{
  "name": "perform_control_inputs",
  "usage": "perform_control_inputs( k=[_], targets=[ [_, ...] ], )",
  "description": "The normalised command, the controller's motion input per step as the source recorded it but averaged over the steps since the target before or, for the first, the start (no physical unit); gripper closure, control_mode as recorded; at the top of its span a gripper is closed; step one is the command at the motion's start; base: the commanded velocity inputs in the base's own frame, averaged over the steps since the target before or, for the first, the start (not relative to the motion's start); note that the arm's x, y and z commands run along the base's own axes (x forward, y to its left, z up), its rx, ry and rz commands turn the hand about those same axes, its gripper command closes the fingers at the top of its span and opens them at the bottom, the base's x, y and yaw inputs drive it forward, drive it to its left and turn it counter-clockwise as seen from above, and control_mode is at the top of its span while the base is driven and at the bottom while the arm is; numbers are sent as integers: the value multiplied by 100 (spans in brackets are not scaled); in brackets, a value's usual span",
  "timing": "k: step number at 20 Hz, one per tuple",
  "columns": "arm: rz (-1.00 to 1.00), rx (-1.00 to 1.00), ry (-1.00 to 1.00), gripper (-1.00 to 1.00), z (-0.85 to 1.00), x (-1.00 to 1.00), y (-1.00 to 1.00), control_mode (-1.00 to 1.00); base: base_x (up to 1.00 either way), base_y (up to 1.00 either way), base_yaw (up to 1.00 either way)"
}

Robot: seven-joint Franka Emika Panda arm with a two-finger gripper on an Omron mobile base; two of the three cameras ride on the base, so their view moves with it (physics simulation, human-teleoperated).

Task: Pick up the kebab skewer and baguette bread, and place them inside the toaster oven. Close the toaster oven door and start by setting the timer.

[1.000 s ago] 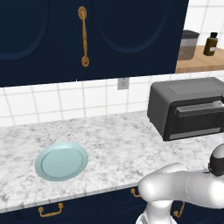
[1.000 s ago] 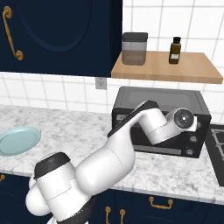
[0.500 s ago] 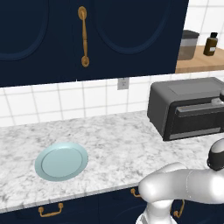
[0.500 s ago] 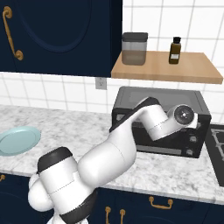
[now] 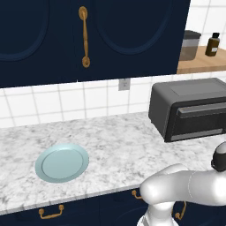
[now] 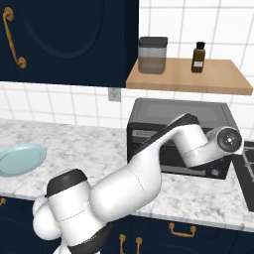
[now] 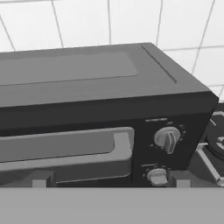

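Dark grey toaster oven (image 5: 190,108) stands on the marble desk (image 5: 123,141) against the tiled wall, its toaster oven door (image 7: 61,153) shut, bar handle (image 7: 65,151) across the front. Three knobs (image 7: 167,139) sit right of the door; the small lettering above the upper knob is too blurred to read. Tool (image 7: 109,186) faces the oven front, its finger tips (image 7: 41,179) spread wide apart, holding nothing. Light blue plate (image 5: 62,162) lies bare, well to the left. Wooden shelf (image 6: 188,79) above carries a canister (image 6: 152,54) and brown bottle (image 6: 198,57); its label is illegible.
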Motion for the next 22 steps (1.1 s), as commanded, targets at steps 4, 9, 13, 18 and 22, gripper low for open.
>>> perform_control_inputs(
  k=[4,9,13,18,22],
  targets=[
    [0,3,-7,-100,-33,-70,-81,-100,0,0,0],
    [0,7,-16,-100,-2,-4,-72,-100,0,0,0],
    [0,12,-16,-100,-6,8,-31,-100,0,0,0],
    [0,11,-13,-100,0,14,-10,-100,0,0,0],
    [0,9,-11,-100,0,17,0,-100,0,0,0]
  ],
)
